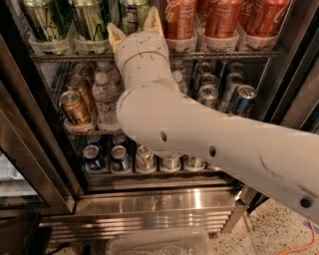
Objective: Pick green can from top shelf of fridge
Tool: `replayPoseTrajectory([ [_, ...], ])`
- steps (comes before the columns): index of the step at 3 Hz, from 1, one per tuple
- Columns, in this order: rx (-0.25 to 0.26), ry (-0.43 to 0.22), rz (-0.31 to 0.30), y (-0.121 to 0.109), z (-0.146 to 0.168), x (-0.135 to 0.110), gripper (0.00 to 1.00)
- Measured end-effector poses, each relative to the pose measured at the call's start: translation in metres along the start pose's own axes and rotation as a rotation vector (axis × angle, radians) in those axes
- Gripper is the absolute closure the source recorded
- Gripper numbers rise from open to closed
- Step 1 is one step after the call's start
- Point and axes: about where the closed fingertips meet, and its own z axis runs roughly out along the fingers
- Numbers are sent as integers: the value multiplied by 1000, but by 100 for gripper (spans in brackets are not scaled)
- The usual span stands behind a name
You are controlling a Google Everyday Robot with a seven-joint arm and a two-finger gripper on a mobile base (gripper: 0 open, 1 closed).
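Reaching into the fridge (149, 201), the gripper (133, 21) sits at the front of the top shelf (55, 57). Its fingers (115, 36) are spread apart, one on each side of the green can (133, 10). I cannot tell whether they touch it. The can stands upright between the yellower cans (42, 20) and the red cola cans (224, 17).

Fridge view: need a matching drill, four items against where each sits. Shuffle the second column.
Items:
1. gripper
2. red cola cans
3. water bottles
4. short cans

Places:
A. bottom rack
B. top shelf, right side
C. middle rack, left part
D. top shelf, open around the green can

Pairs: 1-D, 2-B, 3-C, 4-A
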Motion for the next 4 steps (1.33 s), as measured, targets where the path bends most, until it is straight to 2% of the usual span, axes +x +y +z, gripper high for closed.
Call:
replayPoseTrajectory([
  [1, 11, -2, 5, -1, 8, 2, 30],
  [2, 22, -9, 13, -3, 15, 1, 49],
  [4, 34, -16, 26, -8, 19, -2, 95],
])
